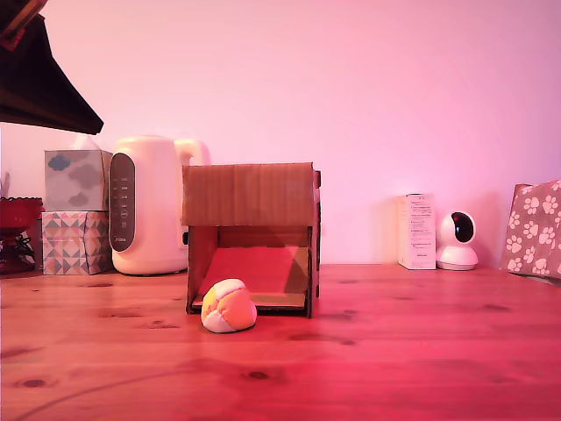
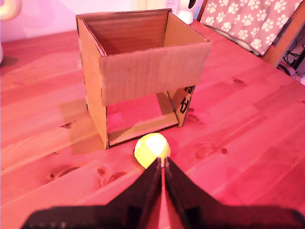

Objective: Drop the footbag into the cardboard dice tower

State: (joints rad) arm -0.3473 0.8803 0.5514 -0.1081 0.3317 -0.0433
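Orange, yellow and white panels stitched together, that's the footbag [image 1: 229, 306], a soft little ball that looks a bit squashed where it sits on the wooden worktop [image 1: 394, 351]. It's right at the near side of the cardboard dice tower [image 1: 252, 237], just in front of the wide lower opening and toward the exterior view's left of it, close to the front edge or maybe touching it, hard to say. In the wrist view it glows almost pure yellow.

That tower is plain brown corrugated card with an open top, a solid upper front panel and a sloped ramp visible inside the gap below.

From the wrist view the jaws [image 2: 162, 172] are pretty much closed, only a thin slit between the two dark fingers, with nothing between them. Their tips are high above the worktop, well away from the footbag.

Behind on the exterior view's left is a white kettle [image 1: 147, 206] and stacked tissue boxes [image 1: 76, 210]; on the right a small white camera [image 1: 458, 240].
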